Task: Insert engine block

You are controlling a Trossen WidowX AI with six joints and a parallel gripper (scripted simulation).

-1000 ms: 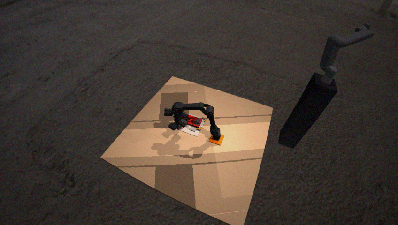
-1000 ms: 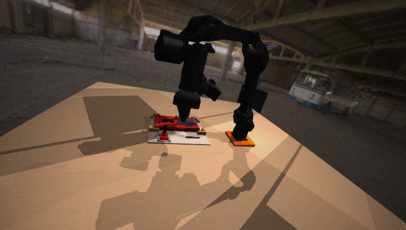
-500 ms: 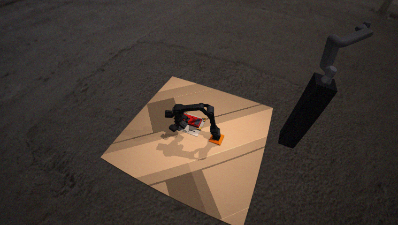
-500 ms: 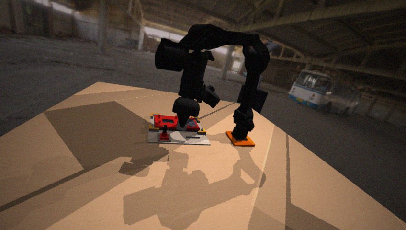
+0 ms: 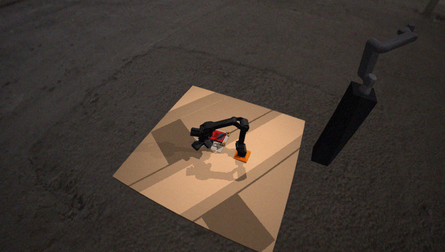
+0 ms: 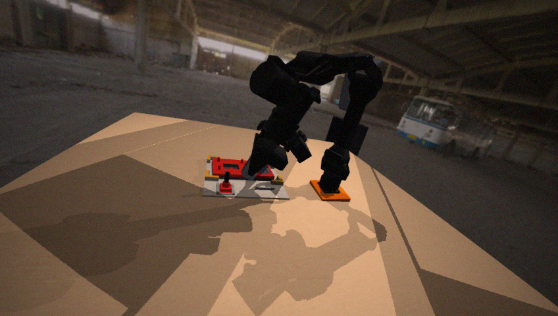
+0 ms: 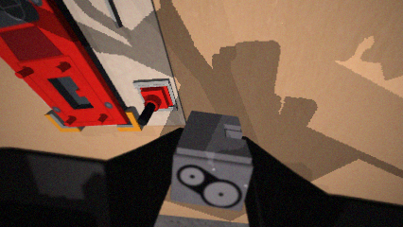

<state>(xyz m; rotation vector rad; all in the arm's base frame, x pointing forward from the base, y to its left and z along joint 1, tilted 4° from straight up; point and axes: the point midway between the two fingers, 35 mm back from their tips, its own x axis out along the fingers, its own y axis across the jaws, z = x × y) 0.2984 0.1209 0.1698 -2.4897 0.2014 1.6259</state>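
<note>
My gripper is shut on the grey engine block, whose face shows two round pulleys. A small notch shows on the block's upper right side in the wrist view. The red car body lies on a pale board. Its rectangular opening shows a dark inside with some grey in it. In the exterior view the fingertips stand in front of the middle of the car body, and how high they are is unclear. The fingers hide much of the block there. I cannot tell which side of the opening has the rib.
The pale board has yellow corner brackets, a narrow dark slot and a red part with an upright black stick. The arm stands on an orange base.
</note>
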